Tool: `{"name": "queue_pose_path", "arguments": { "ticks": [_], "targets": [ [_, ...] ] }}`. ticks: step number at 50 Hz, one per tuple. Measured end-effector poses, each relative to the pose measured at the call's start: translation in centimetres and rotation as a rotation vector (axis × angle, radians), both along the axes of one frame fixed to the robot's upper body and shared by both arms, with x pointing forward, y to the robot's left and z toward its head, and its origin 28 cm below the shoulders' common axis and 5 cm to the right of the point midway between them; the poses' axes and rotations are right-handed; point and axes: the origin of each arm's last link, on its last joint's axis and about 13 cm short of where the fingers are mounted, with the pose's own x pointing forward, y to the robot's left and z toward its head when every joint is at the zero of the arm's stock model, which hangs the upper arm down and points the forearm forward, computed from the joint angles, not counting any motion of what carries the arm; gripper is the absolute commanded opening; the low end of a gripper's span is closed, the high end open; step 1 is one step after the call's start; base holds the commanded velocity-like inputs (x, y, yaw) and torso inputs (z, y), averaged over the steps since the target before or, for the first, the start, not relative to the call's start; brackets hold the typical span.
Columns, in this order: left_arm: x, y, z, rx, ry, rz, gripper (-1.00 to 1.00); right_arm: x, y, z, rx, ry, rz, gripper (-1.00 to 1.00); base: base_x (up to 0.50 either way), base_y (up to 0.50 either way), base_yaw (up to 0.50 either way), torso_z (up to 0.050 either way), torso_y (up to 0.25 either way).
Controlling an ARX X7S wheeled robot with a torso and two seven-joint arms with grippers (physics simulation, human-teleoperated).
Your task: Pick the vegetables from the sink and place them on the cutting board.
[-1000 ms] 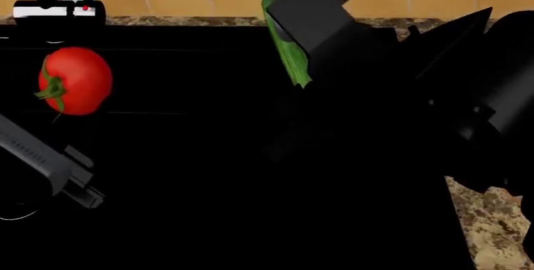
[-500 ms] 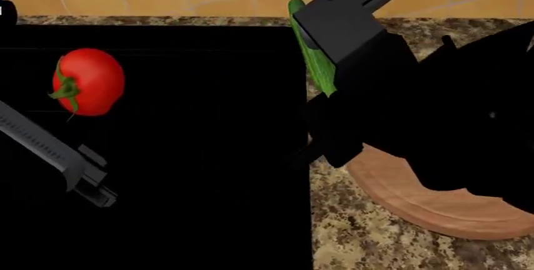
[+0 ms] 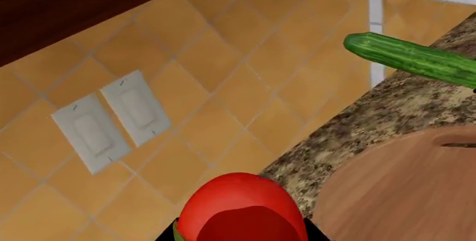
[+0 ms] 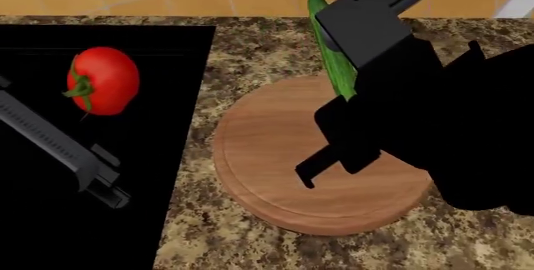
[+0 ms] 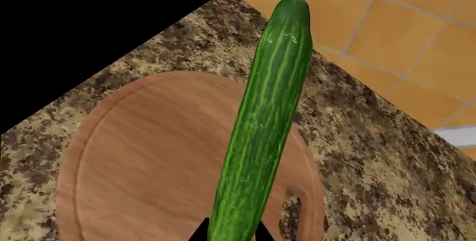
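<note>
Now lower your right end effector (image 4: 329,89) — clamped on the cucumber (image 5: 260,124) — onto the cutting board (image 4: 276,139) before releasing; your left end effector (image 3: 242,235) grips the tomato (image 4: 104,80).

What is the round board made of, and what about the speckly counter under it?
The cutting board looks like light-brown wood with a smooth matte finish: faint grain streaks and a groove carved near its rim. The counter looks like polished granite or a similar stone, from its brown, black and cream speckles. Since this is a simulator render, both are guesses.
</note>
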Motion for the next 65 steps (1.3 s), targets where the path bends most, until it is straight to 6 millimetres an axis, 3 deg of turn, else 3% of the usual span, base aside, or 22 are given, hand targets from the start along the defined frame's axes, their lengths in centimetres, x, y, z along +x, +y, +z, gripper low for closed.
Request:
{"name": "queue_pose_path", "arguments": {
  "ticks": [22,41,52,65],
  "targets": [
    [0.5,-1.1,0.8,-0.036,0.024,-0.029,-1.0,-0.6,-0.7,-0.5,0.016,-0.013,-0.031,-1.0,0.02,-0.45,0.0,0.0,0.0],
    [5.4,-3.3,3.4,-0.206,0.258,-0.028,-1.0,-0.2,-0.7,-0.8,0.025,-0.018,-0.103,-1.0,0.0,0.0,0.0,0.0,0.001],
    [7.3,-4.4,2.2,-0.267,0.407,-0.025,-1.0,0.1,-0.3,-0.6,0.029,-0.012,-0.107,-1.0,0.0,0.0,0.0,0.0,0.0],
    [8.1,-4.9,0.1,-0.29,0.534,0.021,-1.0,0.2,-0.3,-0.8,0.036,-0.006,-0.11,-1.0,0.0,0.0,0.0,0.0,0.001]
  ]
}}
